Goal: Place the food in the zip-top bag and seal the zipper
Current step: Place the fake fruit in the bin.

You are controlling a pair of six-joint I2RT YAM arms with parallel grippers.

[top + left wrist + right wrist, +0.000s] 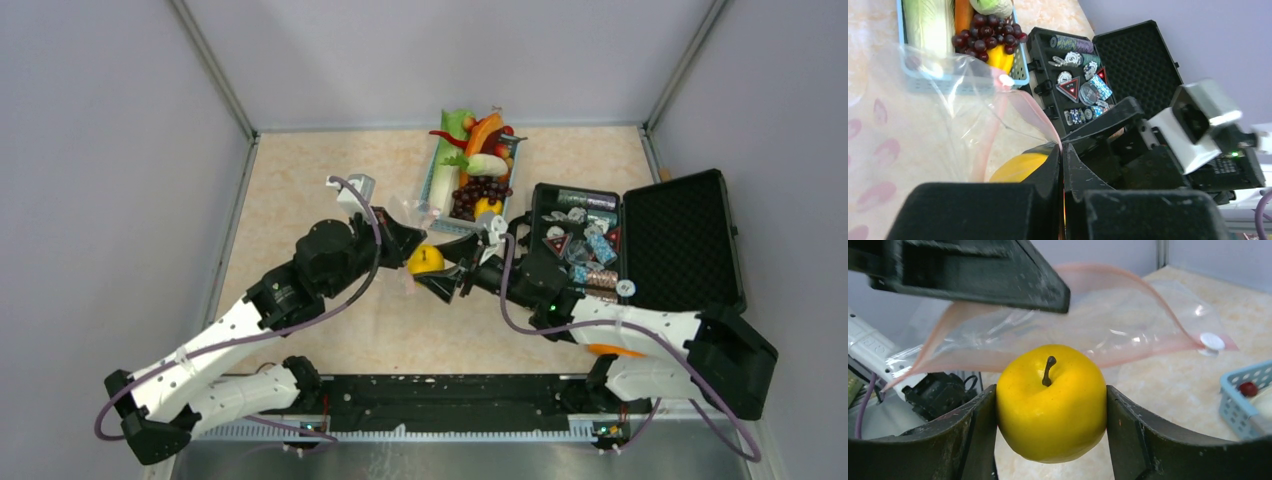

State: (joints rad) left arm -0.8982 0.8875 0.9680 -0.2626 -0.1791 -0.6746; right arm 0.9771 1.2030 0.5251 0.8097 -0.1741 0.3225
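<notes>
My right gripper (1050, 390) is shut on a yellow apple (1050, 402), stem up, just in front of the gaping mouth of the clear zip-top bag (1128, 325). The bag's pinkish zipper (1148, 290) arches above the fruit. My left gripper (1063, 150) is shut on the zipper edge (1055, 132) and lifts it off the table; the apple (1020, 167) shows beside its fingers. From above, both grippers meet at the apple (426, 260) mid-table. The rest of the food, with grapes (988, 35), cabbage and a long orange piece, lies in the blue basket (436, 172).
An open black hard case (680, 240) with poker chips and triangular buttons lies right of the basket, close to my right arm. The basket's rim (1243, 390) is to the right of the bag. Grey walls enclose the table.
</notes>
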